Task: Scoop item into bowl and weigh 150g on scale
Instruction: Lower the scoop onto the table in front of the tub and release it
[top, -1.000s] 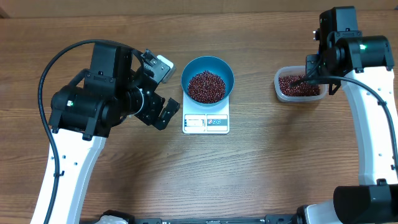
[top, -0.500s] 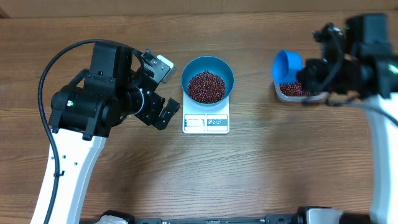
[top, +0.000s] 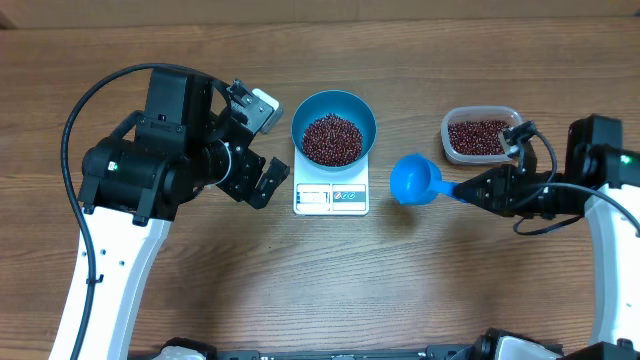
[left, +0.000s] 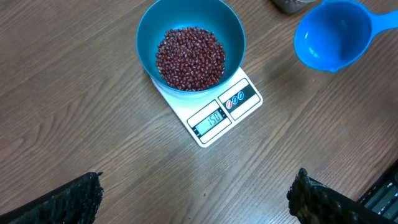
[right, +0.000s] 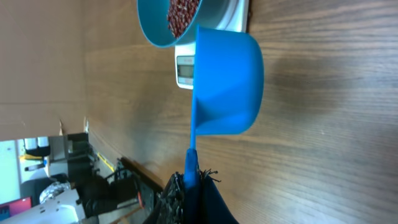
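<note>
The left gripper (top: 262, 146), jaws released, hangs just left of the bowl (top: 300, 118) of beans (top: 332, 138) on the scale (top: 331, 198). To the right, the right gripper (top: 480, 190), jaws clenched on the empty blue scoop (top: 412, 180), has swung it away from the tub (top: 447, 133).

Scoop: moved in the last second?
Yes. The scoop, held by the right gripper, has left the tub and now sits down-left of it in the overhead view, between tub and scale.
</note>
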